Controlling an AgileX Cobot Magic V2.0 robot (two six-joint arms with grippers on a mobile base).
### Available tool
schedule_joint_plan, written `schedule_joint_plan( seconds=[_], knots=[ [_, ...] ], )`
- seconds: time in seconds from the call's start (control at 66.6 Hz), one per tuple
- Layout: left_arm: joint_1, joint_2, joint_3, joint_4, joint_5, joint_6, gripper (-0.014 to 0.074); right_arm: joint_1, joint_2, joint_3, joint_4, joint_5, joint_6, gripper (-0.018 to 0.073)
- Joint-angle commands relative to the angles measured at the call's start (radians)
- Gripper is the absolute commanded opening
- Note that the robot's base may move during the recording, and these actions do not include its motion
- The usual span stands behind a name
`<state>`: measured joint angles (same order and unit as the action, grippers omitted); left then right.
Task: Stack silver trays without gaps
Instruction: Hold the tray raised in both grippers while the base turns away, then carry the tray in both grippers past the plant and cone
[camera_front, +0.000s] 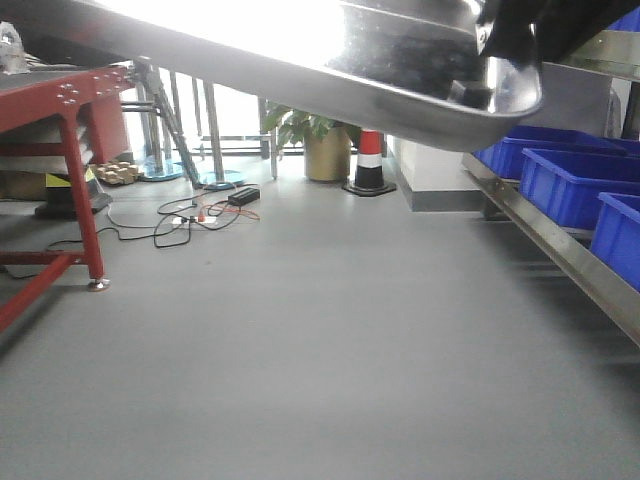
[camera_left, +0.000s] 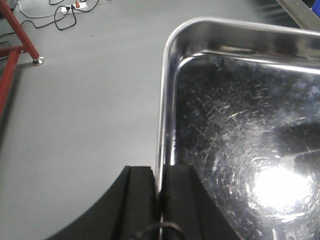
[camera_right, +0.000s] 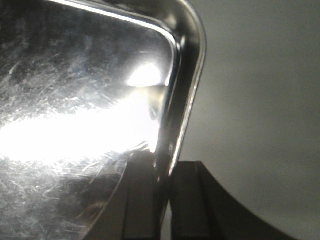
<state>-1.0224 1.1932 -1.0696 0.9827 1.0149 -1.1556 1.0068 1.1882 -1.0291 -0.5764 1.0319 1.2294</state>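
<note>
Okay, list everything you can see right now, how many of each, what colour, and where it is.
silver tray: one, shiny steel, held up off the floor
blue bins: at least three, blue, in a row at the right
shelf rail: one, steel grey, under the bins
frame: one, red, far left
traffic cone: one, red, white and black, centre back
potted plant: one, green in a yellowish pot, beside the cone
cables: a tangle, mostly black, on the grey floor
left gripper: black, shut on the tray's rim
right gripper: black, shut on the opposite rim

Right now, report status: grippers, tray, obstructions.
Left gripper shut on silver tray rim, right gripper shut on opposite rim. Tray held aloft over grey floor. No second tray in view; blue bins to the right.
</note>
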Motion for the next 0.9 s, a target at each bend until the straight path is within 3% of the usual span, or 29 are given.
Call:
schedule_joint_plan(
  seconds=[0.0,0.885],
  knots=[
    [-0.001,-0.01,-0.003,0.061,0.036,-0.007,-0.001,0.003,-0.011,-0.004,-0.023,0.03,-0.011,0.0003],
    [-0.001,-0.01,-0.003,0.06,0.034,-0.007,-0.001,0.003,-0.011,-0.004,-0.023,0.026,-0.011,0.0003]
  ],
)
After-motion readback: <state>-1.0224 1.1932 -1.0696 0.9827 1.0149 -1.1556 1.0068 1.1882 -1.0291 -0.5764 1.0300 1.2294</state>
